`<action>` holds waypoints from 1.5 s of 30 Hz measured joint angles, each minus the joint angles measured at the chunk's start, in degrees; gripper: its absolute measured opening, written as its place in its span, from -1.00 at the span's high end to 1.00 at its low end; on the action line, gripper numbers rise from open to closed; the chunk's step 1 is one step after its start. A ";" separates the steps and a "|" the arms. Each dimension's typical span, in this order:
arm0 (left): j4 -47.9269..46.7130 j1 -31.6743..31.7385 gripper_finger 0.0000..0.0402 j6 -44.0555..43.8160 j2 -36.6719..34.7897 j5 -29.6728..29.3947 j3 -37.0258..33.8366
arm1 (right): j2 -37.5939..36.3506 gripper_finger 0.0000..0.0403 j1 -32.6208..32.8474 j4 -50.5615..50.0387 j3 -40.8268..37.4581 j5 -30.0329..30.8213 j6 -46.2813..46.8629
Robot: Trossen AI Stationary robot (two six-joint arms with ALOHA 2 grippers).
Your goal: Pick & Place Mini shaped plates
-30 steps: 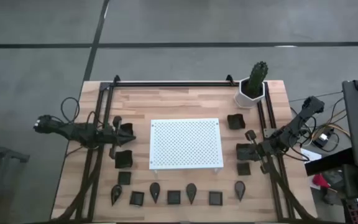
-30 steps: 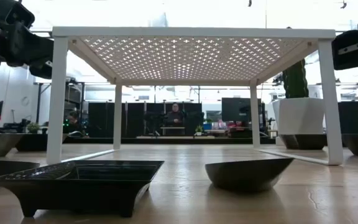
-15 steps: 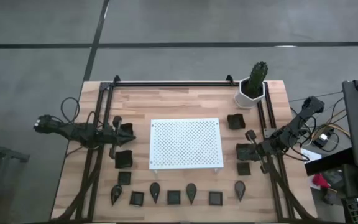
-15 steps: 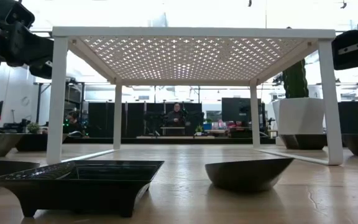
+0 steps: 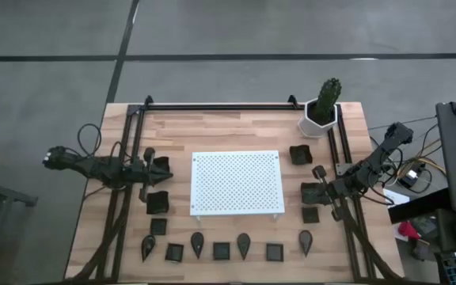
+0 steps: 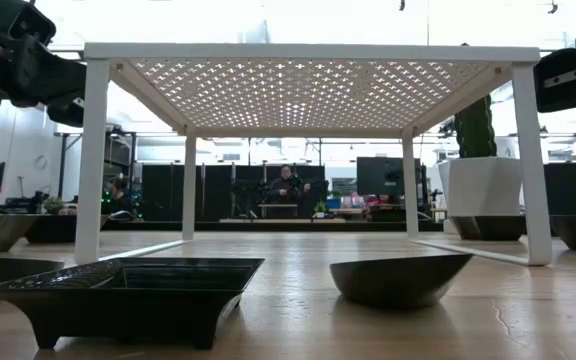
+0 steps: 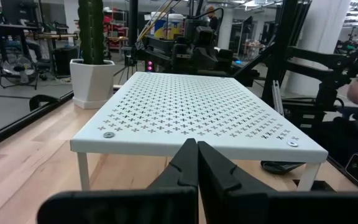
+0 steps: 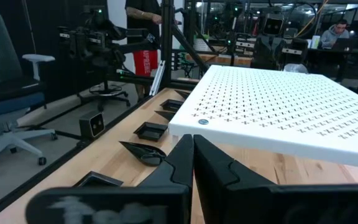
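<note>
Several mini shaped plates, small black dishes, lie on the wooden table. Squares (image 5: 222, 251) and teardrops (image 5: 244, 244) form a row near the front edge. More squares rest left (image 5: 157, 203) and right (image 5: 299, 154) of the white perforated board (image 5: 237, 184). The low view shows a square plate (image 6: 128, 290) and a teardrop plate (image 6: 400, 277) close up. My left gripper (image 7: 197, 155) hangs shut beside the board's left side (image 5: 167, 168), pointing level at it. Shut too, my right gripper (image 8: 192, 149) points level at the board's right side (image 5: 307, 191). Neither holds anything.
The board stands on four legs (image 6: 91, 160) in the table's middle, with room beneath it. A white pot with a cactus (image 5: 321, 111) sits at the far right corner. Black rails (image 5: 125, 198) run along both table sides. A person (image 6: 286, 190) sits in the room beyond.
</note>
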 joint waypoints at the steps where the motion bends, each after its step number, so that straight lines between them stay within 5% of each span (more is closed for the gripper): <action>1: 0.00 0.02 1.00 0.00 0.00 0.00 0.00 | 0.01 0.96 0.00 0.01 -0.01 -0.01 0.07; 16: 0.00 0.02 1.00 0.00 0.00 0.00 0.02 | 0.02 0.96 0.00 0.00 0.00 -0.02 0.36; 37: -0.01 0.01 1.00 0.00 -0.01 0.00 0.01 | 0.00 0.96 0.00 6.61 0.00 0.13 14.88; 45: 0.00 0.00 1.00 0.00 -0.02 0.02 0.00 | 0.00 0.96 -0.02 7.60 0.00 8.79 12.75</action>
